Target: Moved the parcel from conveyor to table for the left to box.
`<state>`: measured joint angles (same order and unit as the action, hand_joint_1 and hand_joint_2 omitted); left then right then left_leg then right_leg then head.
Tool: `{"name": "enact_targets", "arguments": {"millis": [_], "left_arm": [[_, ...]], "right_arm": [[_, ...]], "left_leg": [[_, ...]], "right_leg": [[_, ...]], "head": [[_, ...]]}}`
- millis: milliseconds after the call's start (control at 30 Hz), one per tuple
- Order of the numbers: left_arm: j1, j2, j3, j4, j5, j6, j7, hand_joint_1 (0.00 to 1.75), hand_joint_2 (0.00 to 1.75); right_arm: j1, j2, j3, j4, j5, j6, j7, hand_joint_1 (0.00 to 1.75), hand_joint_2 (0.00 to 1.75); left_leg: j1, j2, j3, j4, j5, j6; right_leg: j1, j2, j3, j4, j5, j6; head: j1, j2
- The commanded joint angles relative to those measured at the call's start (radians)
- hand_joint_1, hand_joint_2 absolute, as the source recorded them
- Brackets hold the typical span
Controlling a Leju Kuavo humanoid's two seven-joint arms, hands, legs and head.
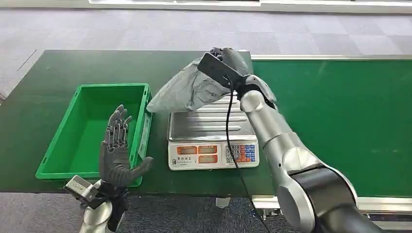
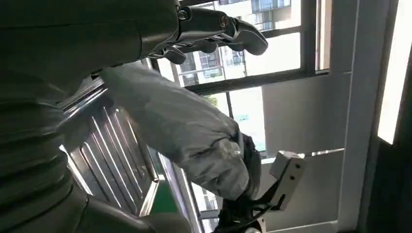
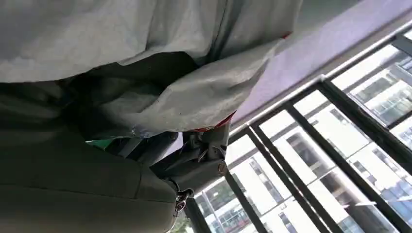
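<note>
A weighing scale (image 1: 213, 138) sits beside the green bin (image 1: 92, 131).

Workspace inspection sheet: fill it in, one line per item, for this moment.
Surface: dark green table; green conveyor belt on the robot's right.
Job's things: grey parcel held above the far edge of the scale, drooping toward the green box, which has nothing in it.
Clutter: nothing seen.
Hands: right hand grips the parcel by its right end; left hand is raised over the box's near side, fingers spread, holding nothing.
Cables: black cable runs down along the right forearm, crossing in front of the scale.
Surroundings: grey carpet tiles beyond the table; windows in the wrist views.
</note>
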<state>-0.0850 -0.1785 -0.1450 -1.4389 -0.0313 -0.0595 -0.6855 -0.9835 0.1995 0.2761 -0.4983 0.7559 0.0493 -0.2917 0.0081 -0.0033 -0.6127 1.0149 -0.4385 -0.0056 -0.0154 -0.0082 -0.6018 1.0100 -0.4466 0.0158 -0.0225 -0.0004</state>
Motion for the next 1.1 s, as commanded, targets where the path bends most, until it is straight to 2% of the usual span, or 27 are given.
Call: {"name": "enact_targets", "arguments": {"millis": [33,167,233,267,367,400,433,533,600,667,733,800,967,1100], "left_arm": [[0.022,0.011,0.077,-0.02,0.013,-0.007,0.012,0.0,1.75],[0.022,0.009,0.076,-0.02,0.013,-0.007,0.012,0.0,1.75],[0.021,0.01,0.075,-0.016,0.013,-0.01,0.014,0.0,1.75],[0.019,0.011,0.075,-0.011,0.014,-0.014,0.016,0.0,1.75],[0.009,0.012,0.068,0.009,0.013,-0.024,0.02,0.0,1.75],[0.005,0.012,0.065,0.019,0.012,-0.026,0.02,0.0,1.75],[-0.002,0.012,0.059,0.031,0.011,-0.032,0.021,0.0,1.75],[-0.023,0.005,0.038,0.053,-0.018,-0.035,0.025,0.0,1.75],[-0.025,0.001,0.035,0.051,-0.023,-0.032,0.027,0.0,1.75],[-0.036,0.001,0.021,0.059,-0.054,-0.022,0.04,0.0,1.75],[-0.05,0.003,-0.002,0.076,-0.091,-0.001,0.058,0.0,1.75],[-0.066,-0.002,-0.021,0.092,-0.115,0.014,0.081,0.0,1.75],[-0.267,-0.026,-0.133,0.31,-0.226,0.116,0.213,0.0,1.75],[-0.279,-0.024,-0.133,0.328,-0.22,0.121,0.21,0.0,1.75]], "right_arm": [[-0.049,-0.105,0.13,0.251,0.103,-0.062,0.286,0.0,1.75],[-0.043,-0.113,0.128,0.252,0.104,-0.066,0.277,0.0,1.75],[-0.037,-0.119,0.114,0.264,0.103,-0.047,0.331,0.0,1.75],[-0.015,-0.142,0.098,0.267,0.094,-0.04,0.343,0.0,0.0],[0.032,-0.193,0.059,0.275,0.074,-0.029,0.345,0.0,0.0],[0.041,-0.201,0.053,0.268,0.073,-0.044,0.326,0.0,0.0],[0.043,-0.203,0.033,0.264,0.062,-0.06,0.289,0.0,0.0],[0.024,-0.181,-0.01,0.235,0.045,-0.115,0.178,0.0,0.0],[0.012,-0.169,-0.016,0.234,0.052,-0.108,0.192,0.0,0.0],[0.006,-0.149,-0.054,0.198,0.031,-0.164,0.068,0.0,0.0],[-0.006,-0.129,-0.072,0.171,0.021,-0.18,0.002,0.0,0.0],[-0.014,-0.119,-0.082,0.157,0.016,-0.178,-0.015,0.0,0.0],[0.014,-0.096,-0.139,0.067,-0.036,-0.172,-0.165,0.0,0.0],[0.016,-0.095,-0.138,0.069,-0.035,-0.175,-0.166,0.0,0.0]], "left_leg": [[0.001,-0.002,0.003,-0.001,0.0,0.0],[0.0,-0.002,0.003,-0.001,0.0,0.0],[0.0,-0.002,0.003,-0.001,0.0,0.0],[0.0,-0.001,0.003,-0.001,0.0,0.0],[0.0,-0.001,0.004,-0.001,0.0,0.0],[0.0,-0.004,0.005,-0.003,0.001,0.0],[0.0,-0.002,0.004,-0.001,0.001,0.0],[-0.001,-0.002,0.004,-0.001,0.001,0.0],[-0.001,0.001,0.001,0.001,0.0,0.0],[-0.001,0.004,0.001,0.0,0.0,0.0],[-0.001,0.004,0.001,0.0,0.0,0.0],[-0.002,0.005,0.0,0.001,0.0,0.0],[-0.001,0.002,0.0,0.001,0.001,0.0],[-0.001,0.001,0.0,0.001,0.002,0.001]], "right_leg": [[0.001,-0.002,0.004,-0.002,0.0,-0.001],[0.0,-0.002,0.004,-0.002,0.0,-0.001],[0.0,-0.001,0.003,-0.002,0.0,-0.001],[0.0,0.0,0.003,-0.002,0.0,-0.001],[0.0,-0.001,0.003,-0.003,0.001,-0.001],[0.0,-0.004,0.006,-0.004,0.0,-0.002],[0.0,-0.002,0.004,-0.003,0.0,-0.001],[0.0,-0.002,0.004,-0.003,0.001,-0.001],[0.0,0.001,0.0,0.0,0.001,-0.001],[-0.001,0.004,-0.001,0.0,0.001,-0.001],[0.0,0.004,-0.001,0.0,0.002,-0.002],[-0.001,0.006,-0.003,0.001,0.002,-0.002],[0.0,0.002,-0.001,0.0,0.002,-0.002],[-0.001,0.001,-0.001,0.0,0.002,-0.002]], "head": [[0.0,0.0],[0.0,0.0],[0.0,0.0],[0.0,0.0],[0.0,0.0],[0.0,0.0],[0.0,0.0],[0.0,0.0],[0.0,0.0],[0.0,0.0],[0.0,0.0],[0.0,0.0],[0.0,0.0],[0.0,0.0]]}}
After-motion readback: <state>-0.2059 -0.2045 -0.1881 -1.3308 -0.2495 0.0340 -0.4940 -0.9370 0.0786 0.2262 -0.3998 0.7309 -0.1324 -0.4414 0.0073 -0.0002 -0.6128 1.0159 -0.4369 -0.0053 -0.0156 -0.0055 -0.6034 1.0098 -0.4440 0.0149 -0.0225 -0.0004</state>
